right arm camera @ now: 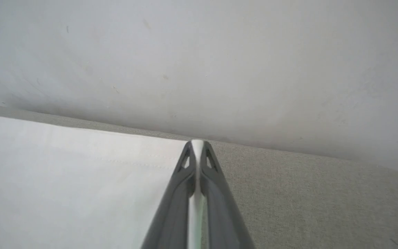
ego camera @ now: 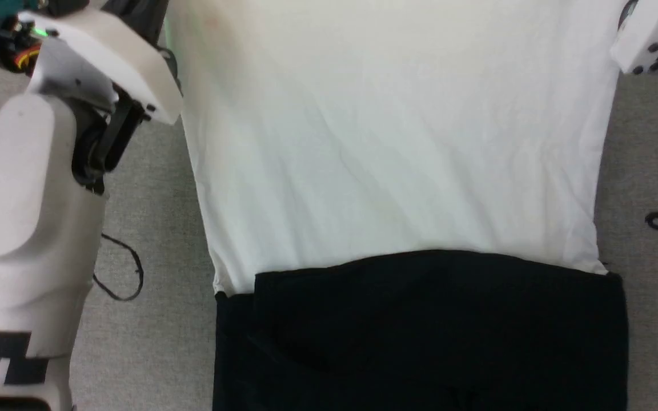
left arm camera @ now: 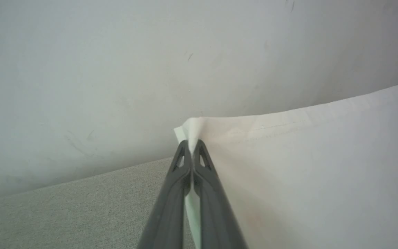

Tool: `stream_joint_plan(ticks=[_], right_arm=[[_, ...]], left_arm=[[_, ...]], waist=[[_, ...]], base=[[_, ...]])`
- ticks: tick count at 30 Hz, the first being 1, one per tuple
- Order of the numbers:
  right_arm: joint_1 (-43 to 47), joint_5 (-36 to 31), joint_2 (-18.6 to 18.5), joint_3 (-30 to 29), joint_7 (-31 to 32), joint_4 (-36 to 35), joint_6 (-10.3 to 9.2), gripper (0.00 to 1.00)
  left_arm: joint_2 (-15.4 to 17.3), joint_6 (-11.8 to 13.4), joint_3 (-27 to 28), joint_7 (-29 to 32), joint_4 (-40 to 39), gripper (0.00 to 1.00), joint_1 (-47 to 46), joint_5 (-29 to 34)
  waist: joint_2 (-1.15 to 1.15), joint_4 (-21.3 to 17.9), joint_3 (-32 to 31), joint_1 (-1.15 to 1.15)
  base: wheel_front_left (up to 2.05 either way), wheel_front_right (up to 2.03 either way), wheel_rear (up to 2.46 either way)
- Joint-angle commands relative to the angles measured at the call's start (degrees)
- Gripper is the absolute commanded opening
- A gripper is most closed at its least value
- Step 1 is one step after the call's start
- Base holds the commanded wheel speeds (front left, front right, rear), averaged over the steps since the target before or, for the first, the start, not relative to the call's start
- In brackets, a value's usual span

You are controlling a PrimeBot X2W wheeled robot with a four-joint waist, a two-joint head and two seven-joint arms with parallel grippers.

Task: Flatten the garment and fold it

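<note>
Layout: raglan shirt (ego camera: pixel 392 160) with far end held up off grey woven surface (ego camera: pixel 152 342), white body toward far side, black sleeve fabric (ego camera: pixel 420 331) laid across near part. Left pincer (left arm camera: pixel 192 148) closed, gripping far-left corner of white hem. Right pincer (right arm camera: pixel 197 147) closed, gripping far-right corner of hem. Pale wall (left arm camera: pixel 116 69) just beyond hem. Left forearm (ego camera: pixel 26 200) beside shirt's left edge.

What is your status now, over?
Left gripper shut on garment corner. Right gripper shut on other corner. White body lifted at far end, black part across near end. Black cable beside left arm, off the cloth.
</note>
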Motion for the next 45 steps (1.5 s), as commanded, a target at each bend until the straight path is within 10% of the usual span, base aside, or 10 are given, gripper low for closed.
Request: stream_joint_plan(ticks=[1,27,45], right_arm=[[1.8,1.0,-0.3,0.2,-1.0,-0.8,-0.04,0.00],[55.4,17.9,6.4,-6.8,-1.7,-33.0,-0.04,0.00],[78.0,22.6,8.7,-9.1,0.8,-37.6,-0.04,0.00]], left_arm=[[0.7,0.3,0.3,-1.2,-0.7,0.00,1.9,0.3],[4.7,6.3,0.5,-9.3,-36.8,0.00,57.2,-7.9],[3.5,7.3,-3.8,-5.5,-35.1,0.00,77.7,-18.2]], waist=[[0.00,-1.1,-4.2,0.00],[0.00,1.5,-25.5,0.00],[0.00,0.5,-28.2,0.00]], base=[[0.00,0.00,0.00],[0.00,0.00,0.00],[0.00,0.00,0.00]])
